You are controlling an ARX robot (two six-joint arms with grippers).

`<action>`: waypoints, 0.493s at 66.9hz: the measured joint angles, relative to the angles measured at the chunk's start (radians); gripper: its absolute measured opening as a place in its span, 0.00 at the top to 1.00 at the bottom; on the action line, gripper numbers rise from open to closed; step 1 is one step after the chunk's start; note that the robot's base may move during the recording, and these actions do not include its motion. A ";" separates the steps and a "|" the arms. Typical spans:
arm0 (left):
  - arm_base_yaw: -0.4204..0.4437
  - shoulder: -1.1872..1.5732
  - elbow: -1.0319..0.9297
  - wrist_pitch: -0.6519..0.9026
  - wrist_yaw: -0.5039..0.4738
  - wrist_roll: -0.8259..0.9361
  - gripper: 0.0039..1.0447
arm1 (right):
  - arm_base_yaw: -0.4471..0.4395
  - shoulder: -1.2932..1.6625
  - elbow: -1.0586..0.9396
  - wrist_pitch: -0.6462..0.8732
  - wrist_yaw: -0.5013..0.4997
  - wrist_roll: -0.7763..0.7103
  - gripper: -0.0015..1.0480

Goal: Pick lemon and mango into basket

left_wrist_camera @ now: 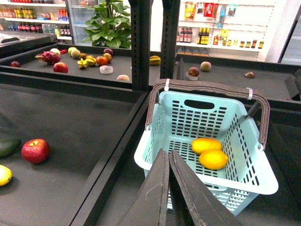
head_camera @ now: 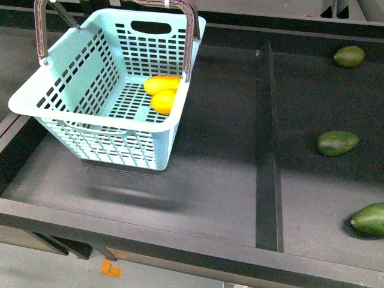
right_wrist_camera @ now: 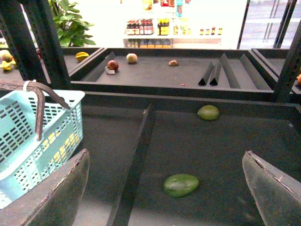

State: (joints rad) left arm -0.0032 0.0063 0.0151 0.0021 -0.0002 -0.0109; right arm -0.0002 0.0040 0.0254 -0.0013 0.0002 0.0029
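The light blue-green basket [head_camera: 90,123] is at the left of the dark shelf, its brown handles [head_camera: 191,36] raised. Inside it, against its right wall, lie the mango [head_camera: 161,83] and, touching it, the lemon [head_camera: 164,101]. Neither gripper shows in the front view. In the left wrist view my left gripper [left_wrist_camera: 168,151] is shut and empty, just outside the near rim of the basket [left_wrist_camera: 211,117], with the mango [left_wrist_camera: 206,145] and lemon [left_wrist_camera: 213,159] beyond it. In the right wrist view my right gripper [right_wrist_camera: 165,154] is open and empty, with the basket [right_wrist_camera: 28,141] off to one side.
Three green avocados [head_camera: 349,56] [head_camera: 337,143] [head_camera: 370,218] lie right of a raised black divider [head_camera: 267,150]. One avocado [right_wrist_camera: 181,184] lies between my right fingers' line of sight. A red apple [left_wrist_camera: 35,150] lies in the neighbouring bin. Shelf posts and further fruit bins stand behind.
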 joint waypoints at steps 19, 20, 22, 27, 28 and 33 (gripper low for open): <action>0.000 0.000 0.000 0.000 0.000 0.000 0.73 | 0.000 0.000 0.000 0.000 0.000 0.000 0.08; 0.000 0.000 0.000 0.000 0.000 0.000 0.69 | 0.000 0.000 0.000 0.000 0.000 0.000 0.08; 0.000 0.000 0.000 0.000 0.000 0.000 0.62 | 0.000 0.000 0.000 0.000 0.000 0.000 0.08; 0.000 0.000 0.000 0.000 0.000 0.000 0.45 | 0.000 0.000 0.000 0.000 0.000 0.000 0.08; 0.000 0.000 0.000 0.000 0.000 0.000 0.42 | 0.000 0.000 0.000 0.000 0.000 0.000 0.08; 0.000 0.000 0.000 0.000 0.000 0.000 0.26 | 0.000 0.000 0.000 0.000 0.000 0.000 0.08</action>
State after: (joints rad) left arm -0.0032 0.0063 0.0151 0.0021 -0.0002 -0.0109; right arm -0.0002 0.0040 0.0254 -0.0013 0.0006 0.0032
